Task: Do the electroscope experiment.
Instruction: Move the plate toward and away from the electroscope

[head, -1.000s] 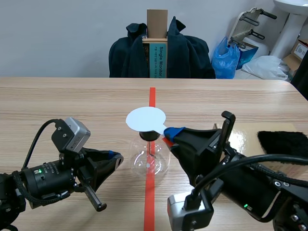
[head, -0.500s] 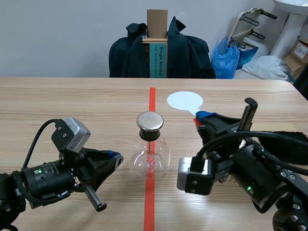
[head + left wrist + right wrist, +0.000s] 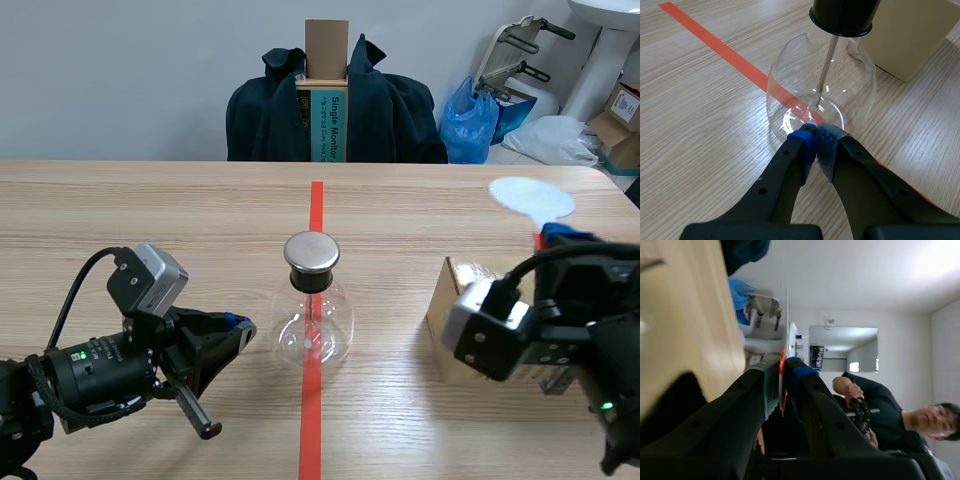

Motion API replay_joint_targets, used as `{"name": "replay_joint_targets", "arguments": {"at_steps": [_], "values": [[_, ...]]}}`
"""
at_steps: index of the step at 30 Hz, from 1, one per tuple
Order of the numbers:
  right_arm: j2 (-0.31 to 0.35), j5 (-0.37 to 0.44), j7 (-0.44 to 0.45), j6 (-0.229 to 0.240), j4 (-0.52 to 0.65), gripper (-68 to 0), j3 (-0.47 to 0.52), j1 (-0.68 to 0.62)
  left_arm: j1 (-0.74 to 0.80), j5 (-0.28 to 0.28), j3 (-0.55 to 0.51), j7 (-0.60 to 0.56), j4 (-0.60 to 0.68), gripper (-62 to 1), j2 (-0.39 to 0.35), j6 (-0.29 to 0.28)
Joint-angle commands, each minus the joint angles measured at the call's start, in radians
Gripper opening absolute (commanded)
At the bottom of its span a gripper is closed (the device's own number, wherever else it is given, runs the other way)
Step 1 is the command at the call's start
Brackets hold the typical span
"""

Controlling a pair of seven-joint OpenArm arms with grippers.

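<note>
1. Standing on the tape line, midway between the table's side edges: glass electroscope flask (image 3: 312,325).
2. Left gripper (image 3: 815,134): clenched, holding nothing, tips just beside the flask's wall.
3. Right gripper (image 3: 556,238): grasping the white disc (image 3: 530,197), raised by the table's right edge.

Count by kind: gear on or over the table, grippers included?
glass flask: 1
white disc: 1
beige box: 1
black fur: 1
grippers: 2 (left gripper, right gripper shut on the disc's handle)
Total: 6
</note>
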Motion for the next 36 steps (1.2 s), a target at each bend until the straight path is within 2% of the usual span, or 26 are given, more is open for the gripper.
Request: {"name": "replay_joint_targets", "arguments": {"at_steps": [1,4,9,15,20,28,36], "values": [[0.008,0.014,-0.002,-0.031,0.073,-66.8,0.037,-0.032,-0.006,-0.006,-0.001,-0.015,0.017,-58.6,0.005,0.001],[0.008,0.032,0.002,-0.066,0.171,-66.8,0.097,-0.093,-0.006,-0.006,-0.001,-0.015,0.017,-58.6,0.005,0.001],[0.008,0.118,0.035,-0.102,0.298,-66.8,0.206,-0.157,-0.006,-0.006,-0.001,-0.015,0.017,-58.6,0.005,0.001],[0.008,0.260,0.081,-0.102,0.392,-66.8,0.341,-0.173,-0.005,-0.006,-0.001,-0.015,0.017,-58.6,0.005,0.001],[0.008,0.357,0.141,-0.102,0.404,-66.8,0.437,-0.173,-0.005,-0.006,-0.001,-0.015,0.017,-58.6,0.005,0.001],[0.008,0.558,0.187,-0.097,0.403,-66.8,0.578,-0.173,-0.003,-0.006,-0.001,-0.015,0.017,-58.6,0.005,0.001],[0.008,0.591,0.179,-0.087,0.335,-66.8,0.646,-0.172,0.013,-0.008,-0.006,-0.015,0.032,-58.6,-0.024,-0.007]]}}
